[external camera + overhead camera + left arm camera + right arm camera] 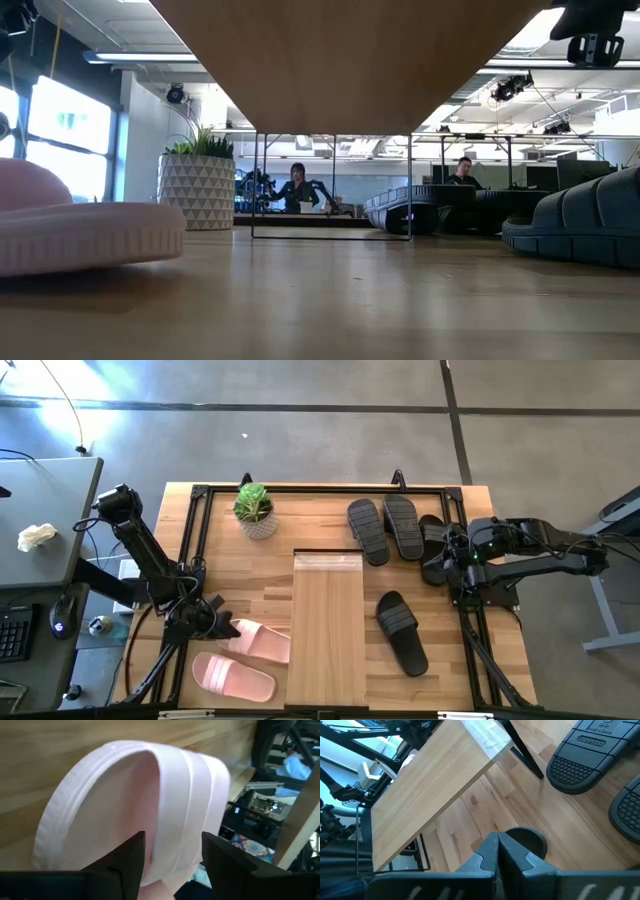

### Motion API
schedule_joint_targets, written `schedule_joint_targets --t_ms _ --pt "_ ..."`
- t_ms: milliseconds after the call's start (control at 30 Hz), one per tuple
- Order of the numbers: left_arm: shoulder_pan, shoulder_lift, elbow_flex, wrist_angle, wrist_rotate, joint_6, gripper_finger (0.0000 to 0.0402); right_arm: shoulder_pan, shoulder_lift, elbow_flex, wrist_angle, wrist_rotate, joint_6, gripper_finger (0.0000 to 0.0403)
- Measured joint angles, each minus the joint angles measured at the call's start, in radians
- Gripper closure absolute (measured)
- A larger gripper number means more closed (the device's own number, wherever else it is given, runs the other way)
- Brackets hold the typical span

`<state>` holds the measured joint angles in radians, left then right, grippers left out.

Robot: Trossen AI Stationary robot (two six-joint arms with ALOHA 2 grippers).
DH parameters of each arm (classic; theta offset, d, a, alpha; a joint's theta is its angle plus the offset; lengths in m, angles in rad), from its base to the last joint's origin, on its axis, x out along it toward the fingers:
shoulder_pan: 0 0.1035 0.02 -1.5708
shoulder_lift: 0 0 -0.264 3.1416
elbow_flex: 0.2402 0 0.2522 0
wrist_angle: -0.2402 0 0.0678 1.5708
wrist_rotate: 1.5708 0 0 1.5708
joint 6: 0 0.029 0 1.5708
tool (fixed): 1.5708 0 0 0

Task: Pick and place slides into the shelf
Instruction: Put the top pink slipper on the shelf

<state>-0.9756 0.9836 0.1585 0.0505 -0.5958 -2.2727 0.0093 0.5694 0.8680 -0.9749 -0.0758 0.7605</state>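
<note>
Two pale pink slides lie at the table's near left, one [262,640] behind the other [232,676]. My left gripper [220,622] is open at the left end of the farther one. In the left wrist view its fingers [172,845] straddle that slide's wide strap [192,805], one over the footbed and one outside the strap. The shelf's light plank [327,630] runs down the table's middle. Two black slides [367,530] [402,525] lie sole-up at the far right, and a third [402,632] lies right of the plank. My right gripper [498,845] is shut and hovers over the far right. My left gripper has the pink slide's strap [180,845] between its two open fingers, coming slanting down from the table's left. I cannot tell whether either finger touches the strap. The slide lies on the table.
A potted plant [255,510] stands at the far left of the table. Another black slide [435,545] lies under my right arm. A black frame [195,540] borders the tabletop. In the low view, people sit in the room beyond the table.
</note>
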Motion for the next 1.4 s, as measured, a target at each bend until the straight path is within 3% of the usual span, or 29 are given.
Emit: schedule_joint_targets --t_ms 167,400,600,967,1167,1267,1400 --pt "0.001 0.000 0.000 -0.010 -0.008 -0.001 0.0283 0.000 0.000 0.000 0.000 0.019 -0.001 0.0402" --pt "0.001 0.001 0.000 -0.020 -0.073 -0.001 0.0391 0.000 0.000 0.000 0.000 0.029 -0.002 0.0402" --pt "0.000 0.001 0.000 -0.024 -0.102 -0.001 0.0390 0.000 0.000 0.000 0.000 0.040 -0.002 0.0402" --pt "0.000 -0.003 0.000 0.000 -0.358 -0.009 0.0399 0.000 0.000 0.000 0.000 0.040 0.001 0.0402" --pt "0.001 -0.038 0.025 -0.020 -0.436 0.017 0.0401 0.000 0.000 0.000 0.000 0.039 0.000 0.0402" --pt "0.002 -0.058 0.099 -0.135 -0.427 0.051 0.0401 0.000 0.000 0.000 0.000 0.039 -0.001 0.0402" --pt "0.002 -0.060 0.263 -0.465 -0.321 0.027 0.0401 0.000 0.000 0.000 0.000 0.043 -0.002 0.0402"
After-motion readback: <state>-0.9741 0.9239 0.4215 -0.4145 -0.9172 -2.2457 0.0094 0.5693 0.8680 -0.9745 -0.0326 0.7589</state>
